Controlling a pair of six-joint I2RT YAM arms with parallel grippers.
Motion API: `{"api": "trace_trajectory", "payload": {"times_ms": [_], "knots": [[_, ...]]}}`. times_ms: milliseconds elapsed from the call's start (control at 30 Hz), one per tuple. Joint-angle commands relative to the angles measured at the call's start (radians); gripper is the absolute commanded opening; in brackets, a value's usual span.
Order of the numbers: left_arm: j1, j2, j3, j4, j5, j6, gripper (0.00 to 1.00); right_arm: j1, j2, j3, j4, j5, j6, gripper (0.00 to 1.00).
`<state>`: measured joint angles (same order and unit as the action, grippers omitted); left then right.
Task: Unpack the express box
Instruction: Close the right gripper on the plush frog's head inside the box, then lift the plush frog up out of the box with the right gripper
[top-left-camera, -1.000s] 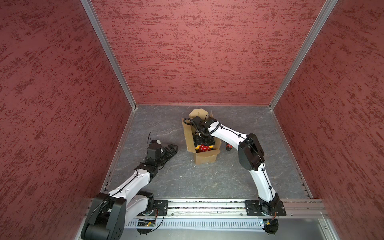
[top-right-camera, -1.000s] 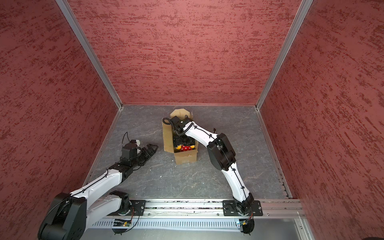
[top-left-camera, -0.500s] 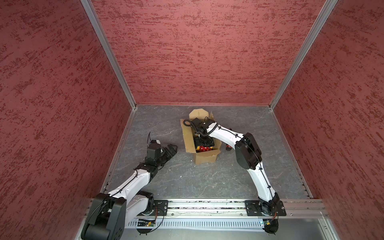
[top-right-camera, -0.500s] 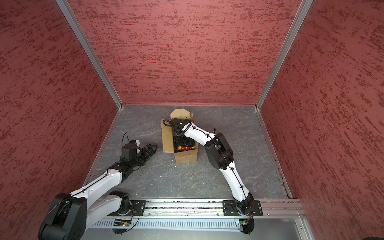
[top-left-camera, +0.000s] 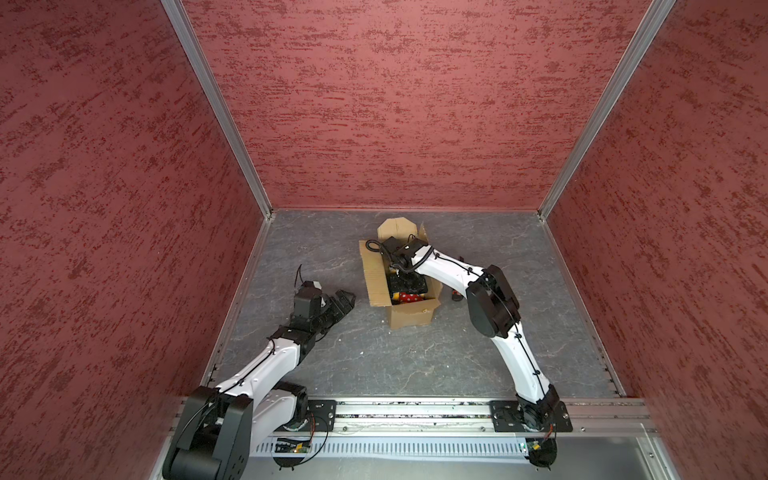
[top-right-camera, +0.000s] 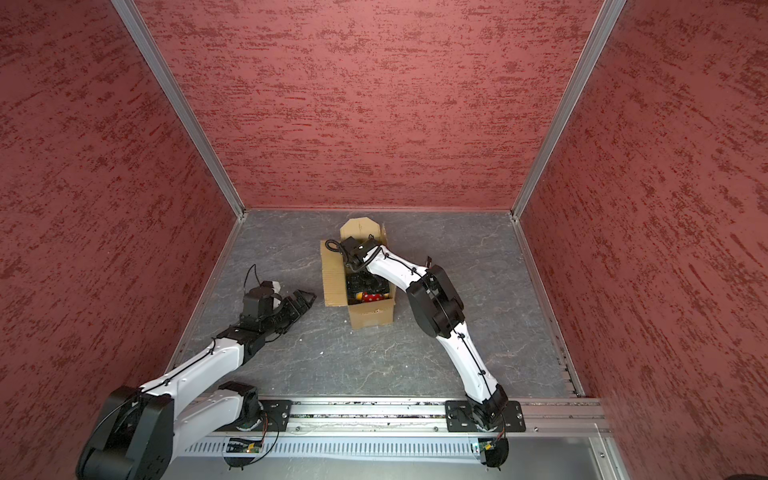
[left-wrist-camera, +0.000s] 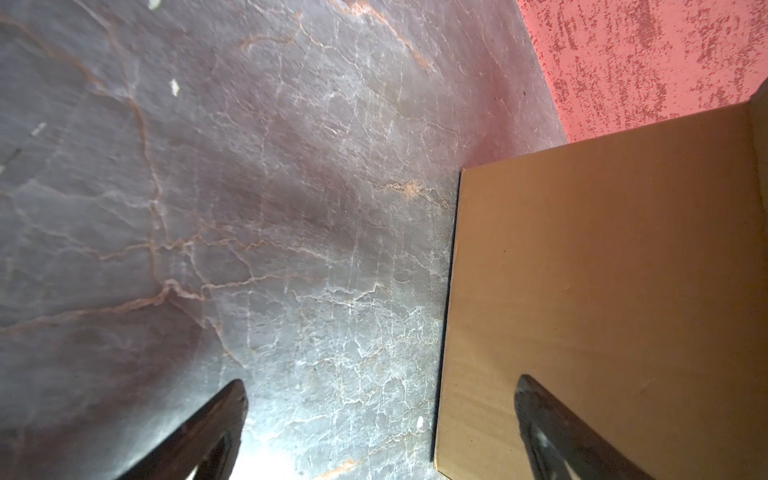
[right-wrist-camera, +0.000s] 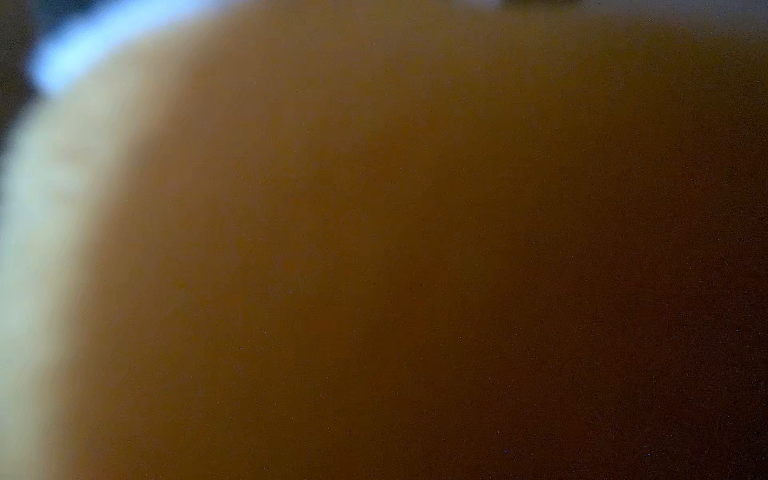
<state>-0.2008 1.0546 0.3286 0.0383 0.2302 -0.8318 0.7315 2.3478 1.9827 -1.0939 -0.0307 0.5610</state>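
Note:
The express box (top-left-camera: 409, 318) (top-right-camera: 370, 316) is a brown carton standing mid-floor with its flaps folded out. A red toy with white dots (top-left-camera: 409, 297) (top-right-camera: 371, 296) shows inside at the near end. My right gripper (top-left-camera: 405, 282) (top-right-camera: 365, 282) reaches down into the box just behind that toy, and its jaws are hidden there. The right wrist view is only a brown blur. My left gripper (top-left-camera: 343, 301) (top-right-camera: 301, 300) (left-wrist-camera: 382, 382) rests low over the floor left of the box, open and empty. One fingertip (left-wrist-camera: 536, 399) overlaps a cardboard flap (left-wrist-camera: 602, 270).
The grey stone-pattern floor (top-left-camera: 374, 357) is walled in by red panels on three sides. A small dark and red object (top-left-camera: 456, 295) lies on the floor right of the box, partly behind my right arm. The arms' mounting rail (top-left-camera: 415, 409) runs along the near edge.
My right arm's elbow has swung in toward the box and its wrist has shifted a little over the opening. The left arm and the box have not moved.

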Motion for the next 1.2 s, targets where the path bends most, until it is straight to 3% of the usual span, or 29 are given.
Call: {"api": "trace_trajectory", "payload": {"times_ms": [0, 433, 567, 800, 1167], "knots": [[0.008, -0.009, 0.017, -0.011, 0.005, 0.025, 1.00, 0.008, 0.111, -0.029, 0.034, -0.080, 0.010, 0.89], [0.016, -0.024, 0.018, -0.025, 0.010, 0.030, 1.00, 0.008, 0.140, -0.025, 0.054, -0.107, 0.004, 0.80], [0.017, -0.019, 0.022, -0.025, 0.015, 0.032, 1.00, 0.007, 0.138, -0.029, 0.057, -0.112, 0.001, 0.67], [0.018, -0.027, 0.026, -0.033, 0.013, 0.030, 1.00, 0.008, 0.127, -0.038, 0.066, -0.120, -0.003, 0.29], [0.018, -0.015, 0.033, -0.024, 0.014, 0.031, 1.00, 0.008, 0.063, -0.015, 0.005, -0.063, -0.005, 0.18]]}}
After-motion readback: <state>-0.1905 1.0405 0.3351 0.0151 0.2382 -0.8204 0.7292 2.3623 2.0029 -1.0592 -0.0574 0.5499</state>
